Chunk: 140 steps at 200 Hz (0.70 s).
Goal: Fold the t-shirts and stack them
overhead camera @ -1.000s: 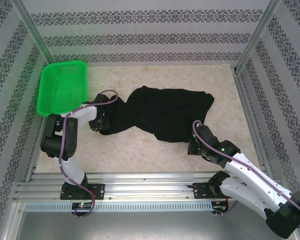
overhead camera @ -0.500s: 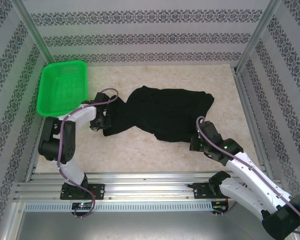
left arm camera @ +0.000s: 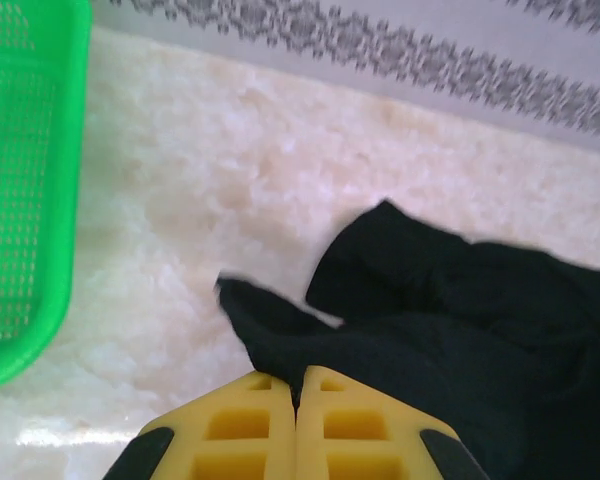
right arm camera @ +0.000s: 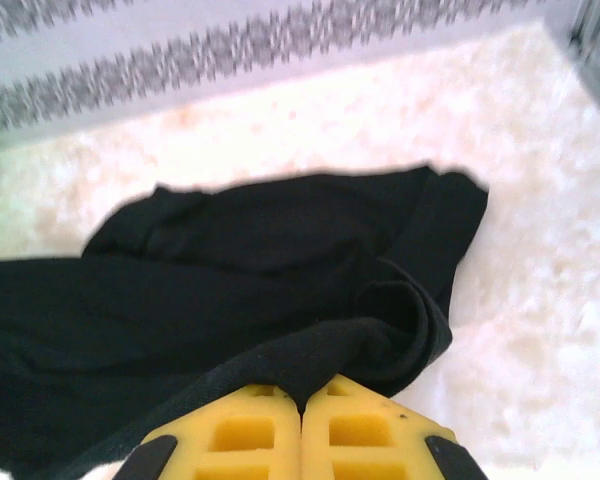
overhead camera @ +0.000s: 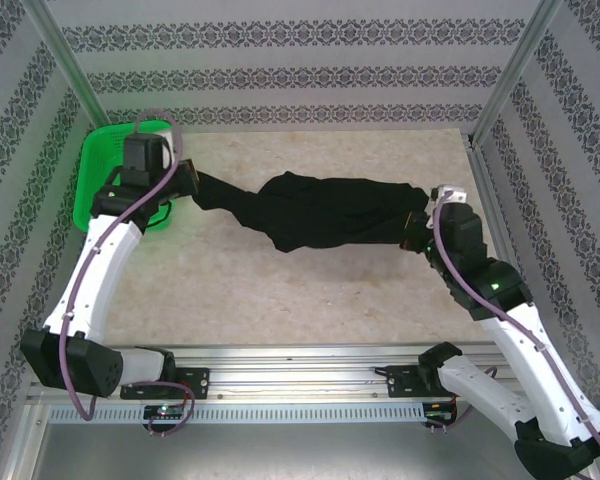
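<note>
Spreading step: left gripper and right gripper, both clamped on the t-shirt, hold it stretched; next it likely needs laying flat.

Soft, matt black cloth t-shirt; smooth, faintly glossy marbled tabletop; green plastic mesh basket, slightly shiny.
</note>
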Each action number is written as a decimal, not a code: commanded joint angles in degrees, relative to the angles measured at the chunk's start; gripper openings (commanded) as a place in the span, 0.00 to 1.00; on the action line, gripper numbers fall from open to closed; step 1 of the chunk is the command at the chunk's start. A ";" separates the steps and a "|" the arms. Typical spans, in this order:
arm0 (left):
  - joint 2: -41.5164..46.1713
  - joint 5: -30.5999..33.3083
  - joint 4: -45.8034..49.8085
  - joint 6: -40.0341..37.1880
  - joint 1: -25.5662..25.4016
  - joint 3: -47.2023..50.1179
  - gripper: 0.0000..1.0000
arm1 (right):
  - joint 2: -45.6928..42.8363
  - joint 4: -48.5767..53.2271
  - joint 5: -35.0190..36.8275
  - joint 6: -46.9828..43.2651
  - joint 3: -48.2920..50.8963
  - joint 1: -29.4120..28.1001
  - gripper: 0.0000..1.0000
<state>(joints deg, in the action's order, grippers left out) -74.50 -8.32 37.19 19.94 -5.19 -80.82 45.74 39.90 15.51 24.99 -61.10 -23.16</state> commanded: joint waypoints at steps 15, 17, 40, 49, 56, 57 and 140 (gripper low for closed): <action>0.11 -3.90 2.79 0.35 5.96 -10.29 0.00 | 0.11 -4.42 3.57 -5.88 -9.94 4.22 0.00; -0.04 -4.14 2.91 0.36 6.37 -10.93 0.00 | 0.18 -4.62 3.74 -6.13 -10.45 4.62 0.00; -2.14 -7.48 3.86 1.60 11.00 -18.19 0.00 | 2.38 -5.94 2.68 -8.53 -16.26 9.37 0.00; -3.07 -8.30 3.94 2.12 12.28 -20.84 0.00 | 3.66 -6.48 1.45 -9.13 -18.37 11.30 0.00; -3.87 -9.08 3.99 2.50 13.09 -23.06 0.00 | 5.06 -6.76 -0.24 -9.35 -20.61 13.45 0.00; -4.06 -9.22 4.06 2.57 13.19 -23.42 0.00 | 5.24 -6.76 -0.45 -9.35 -20.89 13.73 0.00; -16.37 -15.34 9.84 5.90 15.04 -56.35 0.00 | 18.32 -5.28 -16.82 -6.84 -45.96 25.96 0.00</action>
<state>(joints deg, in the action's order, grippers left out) -89.80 -21.74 45.32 23.31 8.32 -129.64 62.98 34.89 3.20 17.85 -99.48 1.43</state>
